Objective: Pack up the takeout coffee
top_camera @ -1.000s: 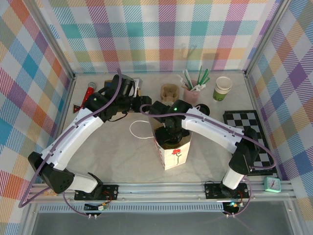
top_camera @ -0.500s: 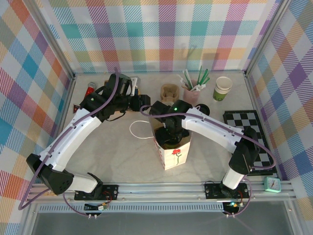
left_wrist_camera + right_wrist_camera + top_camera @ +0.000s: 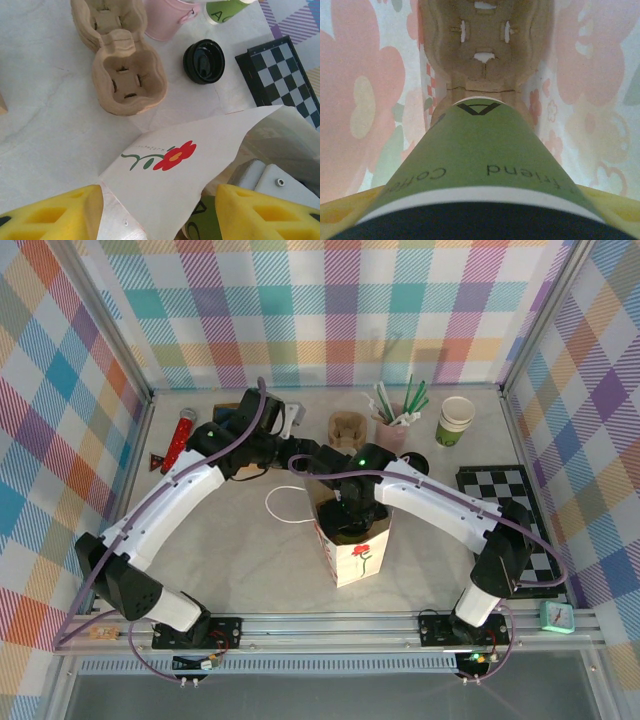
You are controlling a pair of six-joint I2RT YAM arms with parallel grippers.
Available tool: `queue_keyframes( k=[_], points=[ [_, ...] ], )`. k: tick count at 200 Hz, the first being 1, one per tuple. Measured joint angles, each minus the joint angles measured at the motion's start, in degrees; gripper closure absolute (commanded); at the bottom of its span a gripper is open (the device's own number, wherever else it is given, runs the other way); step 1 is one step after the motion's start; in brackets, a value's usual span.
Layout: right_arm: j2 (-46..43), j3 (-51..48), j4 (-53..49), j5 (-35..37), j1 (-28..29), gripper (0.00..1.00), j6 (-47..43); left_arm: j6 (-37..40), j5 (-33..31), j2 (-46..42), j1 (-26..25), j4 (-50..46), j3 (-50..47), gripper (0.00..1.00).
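Observation:
The takeout coffee point(image 3: 480, 155), a green cup with a white band and black lid, hangs inside the white flower-printed paper bag point(image 3: 357, 558). My right gripper point(image 3: 480, 220) is shut on it just below the lid, yellow fingertips at both sides. A brown pulp carrier point(image 3: 485, 45) lies at the bag's bottom, under the cup. From above, the right gripper point(image 3: 350, 512) reaches down into the bag mouth. My left gripper point(image 3: 160, 212) is open at the bag's back rim, and the bag's flower flap point(image 3: 190, 175) stands between its yellow fingers point(image 3: 55, 215). A sliver of green cup point(image 3: 205, 225) shows behind the flap.
Behind the bag stand spare pulp carriers point(image 3: 348, 427), a pink holder of straws point(image 3: 392, 426), a loose black lid point(image 3: 417, 462) and a stack of lidless green cups point(image 3: 456, 421). A chessboard point(image 3: 510, 510) lies at the right. A red tool point(image 3: 180, 437) lies far left.
My left arm has swung rightward, bringing its gripper closer to the bag's back rim. The right arm and the cup have stayed in the bag.

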Motion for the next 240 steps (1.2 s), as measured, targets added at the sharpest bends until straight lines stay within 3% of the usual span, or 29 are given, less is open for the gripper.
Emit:
queue_keyframes(
  k=[60,103,131,240],
  points=[
    [-0.02,-0.57,0.24,-0.04,-0.15,0.67,-0.22,1.49,0.83,2.67,-0.46,-0.07,0.39,0.50],
    [-0.35,-1.38,0.61,-0.50,-0.48,0.67,-0.20,1.97,0.17,3.76,-0.92,-1.22,0.50,0.68],
    [-0.44,-2.05,0.66,-0.55,-0.48,0.67,-0.15,1.84,-0.76,4.02,-1.14,-1.68,0.52,0.73],
    [-0.74,-3.52,0.85,-0.98,-0.48,0.68,0.04,0.50,-3.23,4.00,-1.95,-1.64,0.52,0.76]
  ],
)
